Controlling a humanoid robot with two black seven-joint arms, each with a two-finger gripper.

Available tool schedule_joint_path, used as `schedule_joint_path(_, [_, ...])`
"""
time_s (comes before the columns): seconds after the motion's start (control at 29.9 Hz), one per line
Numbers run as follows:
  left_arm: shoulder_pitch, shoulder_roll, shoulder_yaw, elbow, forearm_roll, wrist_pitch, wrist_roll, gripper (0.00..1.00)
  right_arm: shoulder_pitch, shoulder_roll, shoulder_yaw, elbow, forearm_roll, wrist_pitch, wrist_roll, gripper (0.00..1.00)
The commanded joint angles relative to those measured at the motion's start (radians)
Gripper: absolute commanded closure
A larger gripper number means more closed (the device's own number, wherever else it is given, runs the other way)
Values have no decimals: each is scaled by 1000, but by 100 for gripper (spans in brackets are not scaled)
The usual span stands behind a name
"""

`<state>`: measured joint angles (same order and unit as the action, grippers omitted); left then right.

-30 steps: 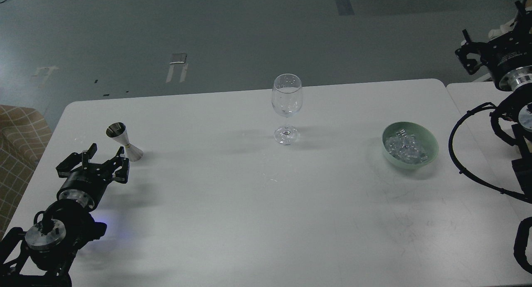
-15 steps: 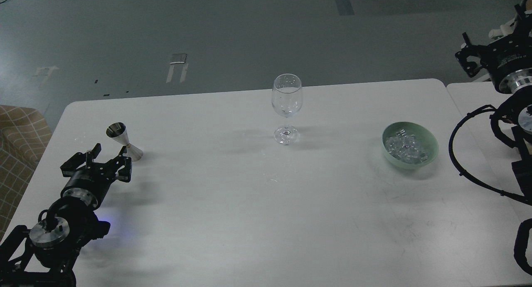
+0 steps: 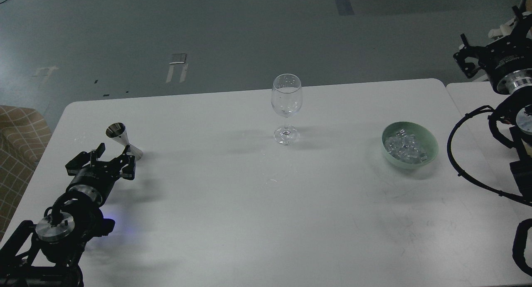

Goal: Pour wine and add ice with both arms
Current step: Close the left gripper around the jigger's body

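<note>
A clear stemmed wine glass (image 3: 286, 108) stands upright at the middle back of the white table (image 3: 249, 204). A pale green bowl (image 3: 432, 142) at the right holds a heap of ice (image 3: 405, 148). A silver double-cone jigger (image 3: 124, 140) stands at the far left. My left gripper (image 3: 114, 153) is open and empty, just in front of the jigger, its right finger close to the jigger's base. My right gripper (image 3: 467, 57) is raised beyond the table's right edge, far from the bowl; it looks dark and its fingers are spread wide open.
A second white table (image 3: 469, 95) adjoins on the right, under my right arm and its looped black cable (image 3: 455, 162). A beige checked seat (image 3: 16, 145) stands off the left edge. Grey floor lies behind the table.
My left gripper has crept forward and right, closer to the jigger. My right gripper has sunk slightly. Glass, bowl and jigger have not moved.
</note>
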<state>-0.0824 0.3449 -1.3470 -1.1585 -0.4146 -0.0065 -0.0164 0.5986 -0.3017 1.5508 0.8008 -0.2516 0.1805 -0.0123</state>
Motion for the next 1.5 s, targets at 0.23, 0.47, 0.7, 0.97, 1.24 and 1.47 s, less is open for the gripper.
schedule_joint_path(0.23, [-30, -12, 5, 48, 8, -1, 1, 38, 0, -2, 0, 0, 0, -9, -1, 0])
schedule_joint_path(0.47, [-48, -11, 9, 62, 7, 3, 21, 41, 0, -2, 0, 0, 0, -9, -1, 0])
schedule_joint_path(0.7, [-117, -12, 15, 137, 7, 5, 21, 41, 1, 1, 0, 0, 0, -9, -1, 0])
schedule_joint_path(0.97, [-120, -24, 15, 145, 13, 3, 21, 41, 0, -5, 0, -2, 0, -9, -1, 0])
schedule_joint_path(1.24, [-137, -24, 14, 164, 13, 3, 21, 41, 1, 1, 0, 0, 0, -9, -1, 0])
schedule_joint_path(1.47, [-151, -24, 17, 195, 14, -7, 33, 42, 1, -5, 0, -2, 0, -9, -1, 0])
